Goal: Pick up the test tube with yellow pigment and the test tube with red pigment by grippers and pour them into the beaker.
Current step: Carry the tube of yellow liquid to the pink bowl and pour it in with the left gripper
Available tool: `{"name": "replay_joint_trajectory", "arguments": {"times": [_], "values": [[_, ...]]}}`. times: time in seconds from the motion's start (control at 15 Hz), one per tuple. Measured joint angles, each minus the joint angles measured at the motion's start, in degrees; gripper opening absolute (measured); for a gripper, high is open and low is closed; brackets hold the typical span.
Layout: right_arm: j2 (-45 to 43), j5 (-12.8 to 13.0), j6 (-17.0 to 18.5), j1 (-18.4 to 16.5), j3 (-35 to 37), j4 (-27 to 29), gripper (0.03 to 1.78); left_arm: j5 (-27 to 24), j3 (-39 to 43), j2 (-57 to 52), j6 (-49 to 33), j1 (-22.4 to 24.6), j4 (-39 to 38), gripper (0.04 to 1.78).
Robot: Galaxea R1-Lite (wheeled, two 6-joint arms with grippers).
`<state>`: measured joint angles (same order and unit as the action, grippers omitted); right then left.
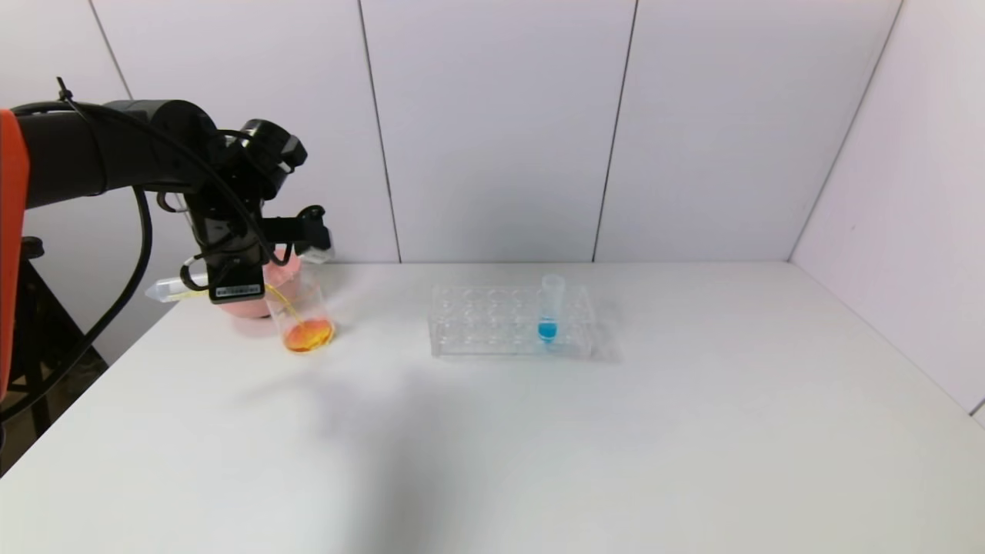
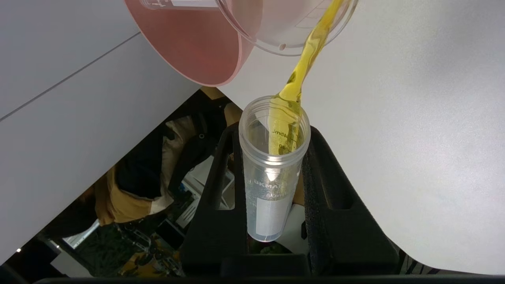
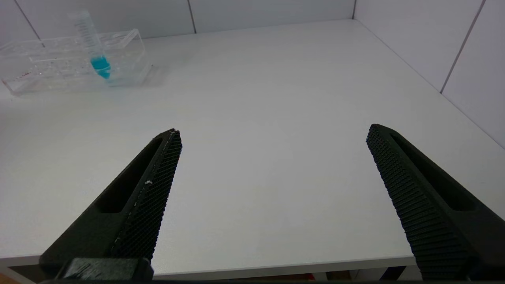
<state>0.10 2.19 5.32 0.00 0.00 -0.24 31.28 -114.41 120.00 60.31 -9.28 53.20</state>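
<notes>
At the far left corner of the tabletop (image 1: 539,431), the left end effector (image 1: 235,286) pinches the test tube with yellow pigment (image 1: 175,288) between its two black fingers (image 2: 215,205), tipped roughly level with its rounded tip pointing out past the tabletop's left edge. A yellow stream runs from its open mouth into the beaker (image 1: 304,315), which stands just beside the end effector and holds orange liquid at its bottom. A pink bowl (image 1: 265,296) sits directly behind the beaker, close to the back wall. The clear tube rack (image 1: 508,319) stands well apart, toward the middle of the tabletop's far side, with one blue-tipped tube (image 1: 549,308) upright in it. The right end effector (image 3: 272,165) hangs over the near edge of the tabletop, fingers spread wide and holding nothing, with a broad bare surface ahead of it.
</notes>
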Motion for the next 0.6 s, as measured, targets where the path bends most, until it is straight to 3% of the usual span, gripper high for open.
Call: {"name": "replay_joint_trajectory", "arguments": {"times": [0.33, 0.6], "values": [[0.0, 0.0, 0.0, 0.0, 0.0, 0.0, 1.71, 3.7, 0.0, 0.8, 0.0, -2.3, 0.0, 0.42], [0.0, 0.0, 0.0, 0.0, 0.0, 0.0, 1.71, 3.3, 0.0, 0.5, -0.4, -2.2, -0.1, 0.42]]}}
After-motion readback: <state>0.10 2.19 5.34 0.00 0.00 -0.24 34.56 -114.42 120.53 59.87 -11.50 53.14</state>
